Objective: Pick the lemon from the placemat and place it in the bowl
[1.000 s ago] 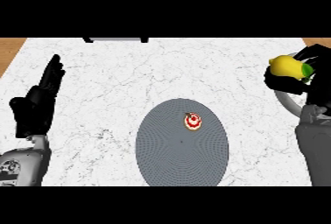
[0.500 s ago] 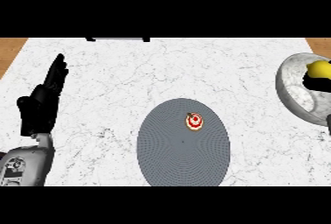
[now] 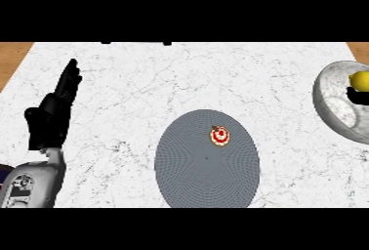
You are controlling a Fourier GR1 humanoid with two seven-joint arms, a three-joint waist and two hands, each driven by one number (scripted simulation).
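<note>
The lemon (image 3: 360, 79) is held by the right hand over the bowl (image 3: 333, 105) at the right edge of the head view, up near the bowl's far rim, with only part of it in view. Just below the lemon, touching it, a small black shape shows at the very edge; this is a bit of the right hand (image 3: 359, 96), which still grasps the lemon. The bowl is pale and marbled, much like the white veined counter (image 3: 180, 83) it stands on, and it is cut off by the right edge. The placemat (image 3: 207, 176), a dark grey oval, lies on the counter near the lower middle, well apart from the bowl. On its upper part rests a small round red and white thing (image 3: 220, 136) whose nature I cannot make out. The left hand (image 3: 53, 114) shows at the left side, resting open with straight fingers pointing up and holding nothing, above its grey forearm (image 3: 30, 184). Wood-brown strips show at both upper corners beyond the counter.
</note>
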